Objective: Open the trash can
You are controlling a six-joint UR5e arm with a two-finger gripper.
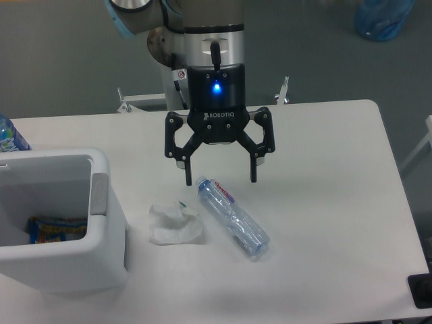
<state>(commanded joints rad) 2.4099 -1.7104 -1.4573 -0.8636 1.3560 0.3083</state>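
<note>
Your gripper hangs with jaws spread wide, empty, above the bottle; the trash can sits open at nine o'clock.

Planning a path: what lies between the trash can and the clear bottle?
A crumpled white tissue lies between the white boxy plastic trash can and the clear plastic bottle, in the fixed camera.

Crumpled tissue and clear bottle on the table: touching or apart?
Apart. The camera view shows bare table between the tissue and the bottle.
</note>
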